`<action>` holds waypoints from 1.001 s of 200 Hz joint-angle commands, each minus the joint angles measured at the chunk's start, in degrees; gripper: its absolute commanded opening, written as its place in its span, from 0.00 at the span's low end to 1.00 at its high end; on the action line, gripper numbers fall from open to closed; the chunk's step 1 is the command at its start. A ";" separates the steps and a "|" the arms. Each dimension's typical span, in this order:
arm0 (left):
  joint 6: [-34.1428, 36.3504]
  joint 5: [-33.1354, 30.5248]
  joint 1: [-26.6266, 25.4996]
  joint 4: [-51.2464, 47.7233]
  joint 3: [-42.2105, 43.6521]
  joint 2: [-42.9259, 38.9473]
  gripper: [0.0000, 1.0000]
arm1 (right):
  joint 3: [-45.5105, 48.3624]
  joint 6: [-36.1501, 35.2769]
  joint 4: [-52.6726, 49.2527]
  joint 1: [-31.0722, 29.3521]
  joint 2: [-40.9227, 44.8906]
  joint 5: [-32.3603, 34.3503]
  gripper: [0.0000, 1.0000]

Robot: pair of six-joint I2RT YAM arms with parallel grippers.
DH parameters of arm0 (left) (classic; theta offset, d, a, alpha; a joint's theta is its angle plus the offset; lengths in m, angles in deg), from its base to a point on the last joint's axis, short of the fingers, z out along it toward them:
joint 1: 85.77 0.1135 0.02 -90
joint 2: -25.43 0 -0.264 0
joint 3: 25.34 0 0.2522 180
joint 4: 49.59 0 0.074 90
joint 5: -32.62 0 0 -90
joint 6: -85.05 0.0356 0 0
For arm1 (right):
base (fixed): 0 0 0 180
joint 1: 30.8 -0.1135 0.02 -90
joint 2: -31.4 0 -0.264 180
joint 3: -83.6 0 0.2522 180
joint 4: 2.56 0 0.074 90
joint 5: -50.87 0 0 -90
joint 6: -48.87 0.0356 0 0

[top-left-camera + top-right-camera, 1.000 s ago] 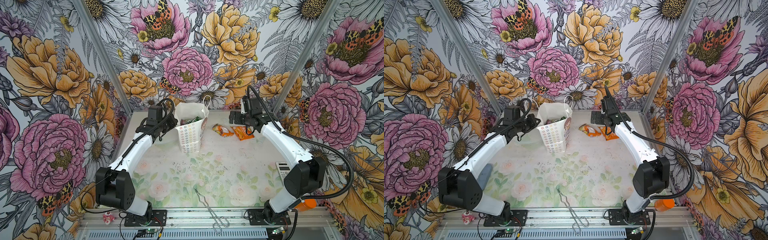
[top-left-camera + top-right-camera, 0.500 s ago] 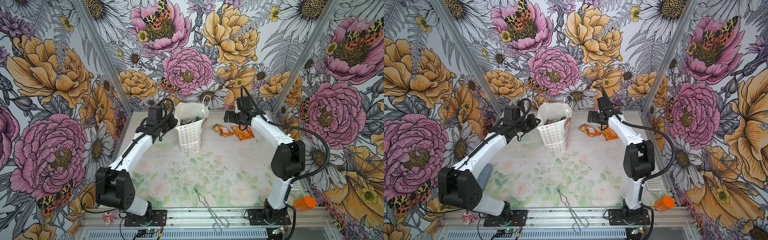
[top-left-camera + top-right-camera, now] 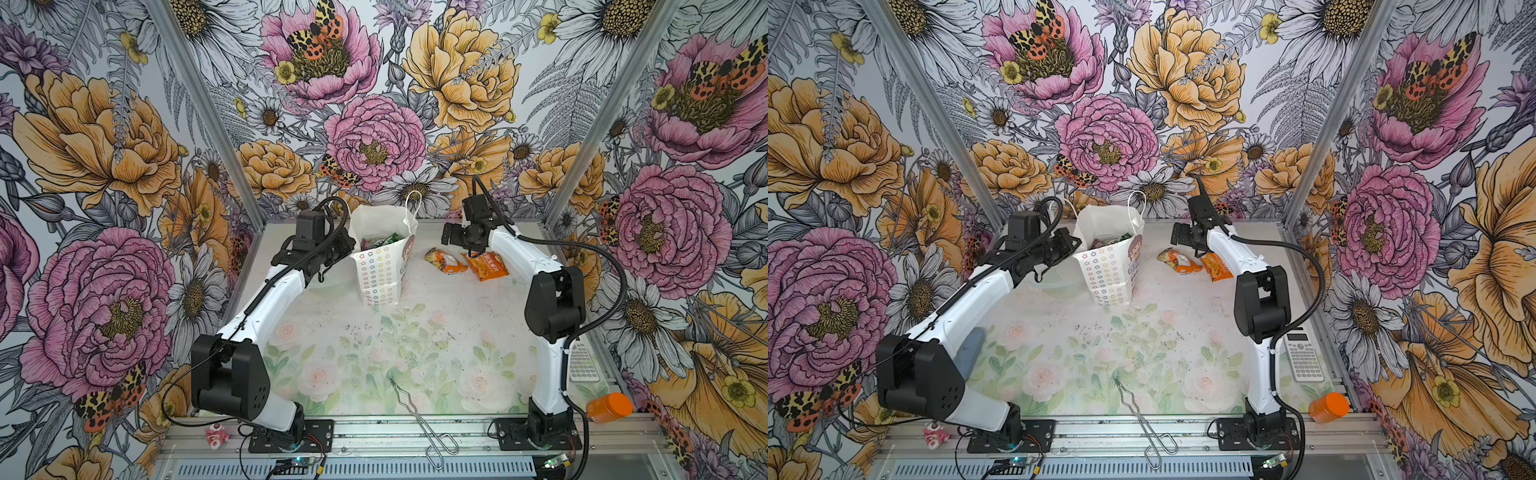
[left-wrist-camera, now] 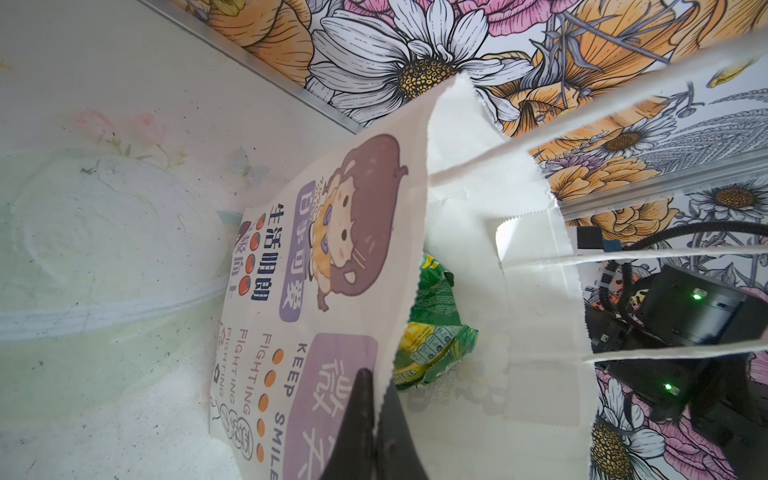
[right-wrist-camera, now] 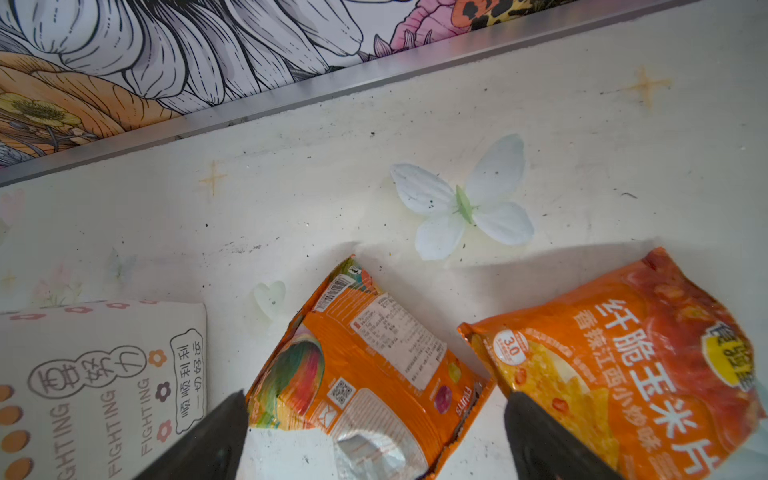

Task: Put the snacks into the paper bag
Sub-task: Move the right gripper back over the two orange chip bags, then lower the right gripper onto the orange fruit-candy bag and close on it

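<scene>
Two arms working. Pinching left rim of upright paper bag (image 3: 380, 270) at far centre of table (image 3: 374, 353), left gripper (image 4: 376, 382) fingers pressed together on paper. Hovering right gripper (image 5: 376, 401), fingers spread wide, over orange snacks (image 3: 445, 262) lying right of bag.

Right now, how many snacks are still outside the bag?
2. Both are orange and lie on the table right of the bag: the near packet closer to it, the far packet just past that. Others may be hidden from view.
</scene>
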 commanded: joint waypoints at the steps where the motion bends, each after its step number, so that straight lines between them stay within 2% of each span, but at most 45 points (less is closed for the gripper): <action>1: -0.45 -0.36 0.47 1.20 0.30 -1.07 0.00 | -2.35 0.45 -0.86 0.34 -1.35 0.27 0.97; 88: -0.45 -0.21 0.57 1.23 0.22 -0.89 0.00 | -2.03 -1.25 -4.58 0.34 -3.40 4.51 0.97; 200: -0.45 -0.04 0.62 1.21 -0.15 -0.54 0.00 | -0.84 -2.92 -7.53 0.33 -4.54 5.80 0.95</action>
